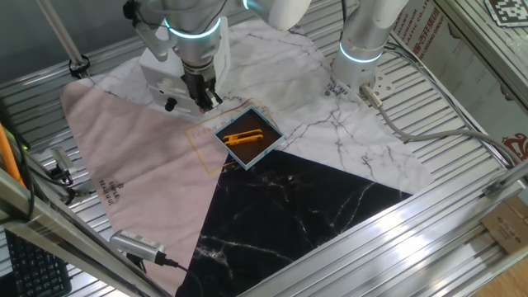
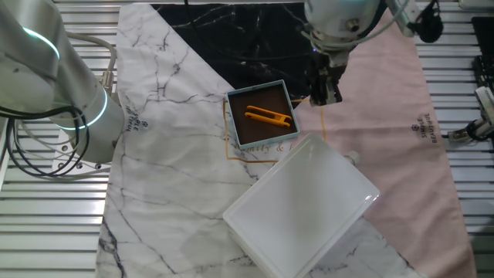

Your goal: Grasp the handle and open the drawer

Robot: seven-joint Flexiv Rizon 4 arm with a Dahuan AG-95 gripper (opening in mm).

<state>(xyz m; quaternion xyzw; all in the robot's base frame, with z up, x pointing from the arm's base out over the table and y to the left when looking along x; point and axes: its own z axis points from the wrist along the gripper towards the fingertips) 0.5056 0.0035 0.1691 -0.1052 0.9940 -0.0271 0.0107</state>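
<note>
The small white cabinet [image 1: 158,76] stands on the cloth at the back left; in the other fixed view it is a white box [image 2: 301,205] seen from above. Its drawer [image 1: 162,92] sits flush in the cabinet, with the black knob handle [image 1: 171,105] projecting from its white front. The knob shows only as a small nub [image 2: 353,157] at the box's edge in the other fixed view. My gripper [image 1: 206,96] [image 2: 325,96] hangs fingers-down just right of the knob, clear of it. Its fingers stand slightly apart and hold nothing.
A blue-edged square tray [image 1: 266,147] [image 2: 231,99] with an orange tool [image 1: 243,137] [image 2: 268,117] lies just right of the gripper. A second robot base [image 1: 361,58] [image 2: 69,116] stands at the back. Cloths cover the table [image 1: 462,231]; a cabled device [image 1: 136,244] lies at the front left.
</note>
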